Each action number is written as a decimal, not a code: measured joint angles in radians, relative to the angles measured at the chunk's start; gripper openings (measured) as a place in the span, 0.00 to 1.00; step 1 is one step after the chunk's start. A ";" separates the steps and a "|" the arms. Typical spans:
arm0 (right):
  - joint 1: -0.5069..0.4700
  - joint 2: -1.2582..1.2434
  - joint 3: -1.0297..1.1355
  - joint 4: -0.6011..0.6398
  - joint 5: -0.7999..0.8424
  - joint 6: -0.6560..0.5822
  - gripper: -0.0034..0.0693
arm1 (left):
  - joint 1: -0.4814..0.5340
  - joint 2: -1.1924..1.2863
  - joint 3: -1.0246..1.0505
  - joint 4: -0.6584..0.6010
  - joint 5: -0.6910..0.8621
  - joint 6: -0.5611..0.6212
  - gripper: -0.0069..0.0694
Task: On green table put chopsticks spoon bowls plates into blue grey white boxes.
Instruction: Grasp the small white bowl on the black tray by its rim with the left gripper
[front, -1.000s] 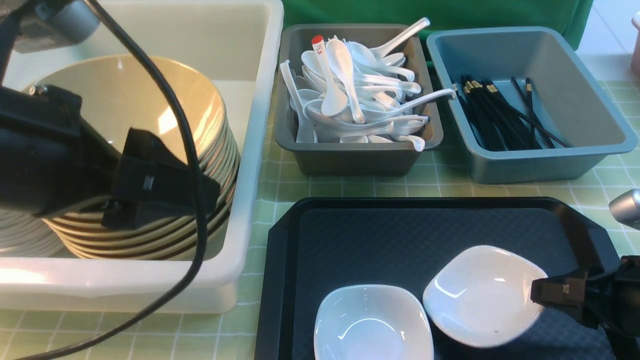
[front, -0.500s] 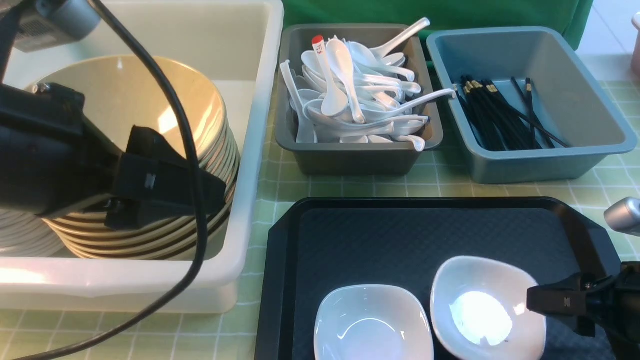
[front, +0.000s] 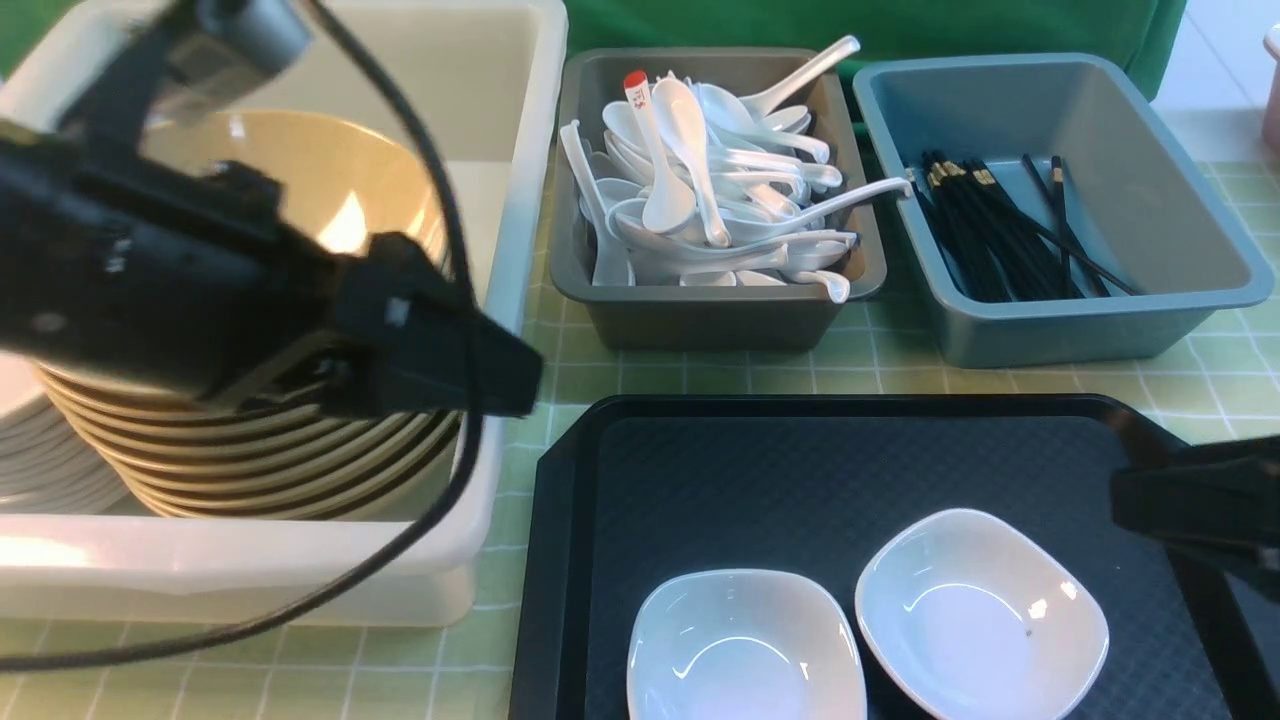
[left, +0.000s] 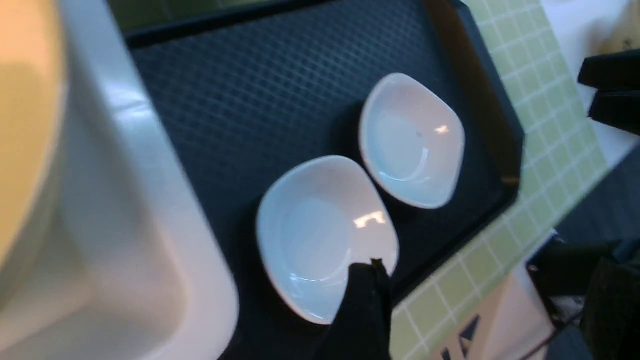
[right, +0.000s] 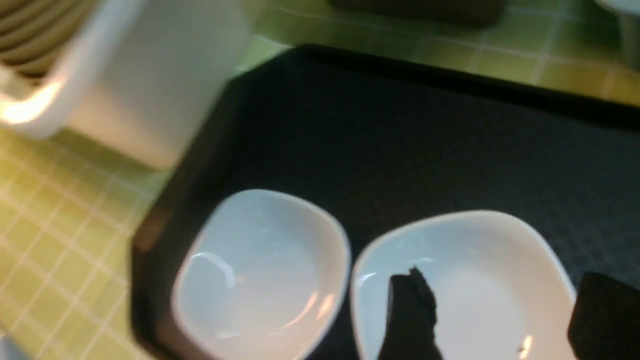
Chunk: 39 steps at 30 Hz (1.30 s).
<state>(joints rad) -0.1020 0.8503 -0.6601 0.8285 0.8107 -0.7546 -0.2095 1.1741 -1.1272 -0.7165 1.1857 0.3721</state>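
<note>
The right gripper (front: 1135, 500) hangs over the right edge of the black tray (front: 800, 450). Its fingers (right: 410, 320) are spread wide with nothing between them, and it is clear of the dish below. The left gripper (front: 505, 385) hovers over the right wall of the white tub (front: 520, 200), toward the tub's near corner. It is blurred, but its jaws are wide apart.

Two plates lie flat along the tray's near edge, just beside each other. The left plate (front: 745, 650) is just left of the middle of that edge and the right plate (front: 980, 610) is just right of it. The tray sits on the green table (front: 880, 375), near its front edge.

The bowls (front: 300, 470) are stacked inside the tub. Beyond the tray, the grey bin (front: 700, 320) holds a heap of white spoons (front: 740, 230), with the red-tipped spoon (front: 640, 110) on top. To its right, the blue bin (front: 1100, 330) holds the chopsticks (front: 990, 240) against its left wall.
</note>
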 joint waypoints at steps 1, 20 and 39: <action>0.003 -0.015 -0.022 -0.013 0.034 0.003 0.63 | 0.000 0.027 -0.008 -0.019 0.011 0.020 0.75; 0.072 -0.191 -0.209 -0.180 0.139 0.098 0.63 | -0.425 0.467 -0.264 0.351 -0.146 -0.185 0.75; 0.072 -0.191 -0.209 -0.211 0.179 0.107 0.63 | -0.498 1.068 -0.690 0.177 -0.098 0.086 0.60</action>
<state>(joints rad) -0.0297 0.6589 -0.8692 0.6172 0.9895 -0.6479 -0.7073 2.2422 -1.8172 -0.5399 1.0881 0.4578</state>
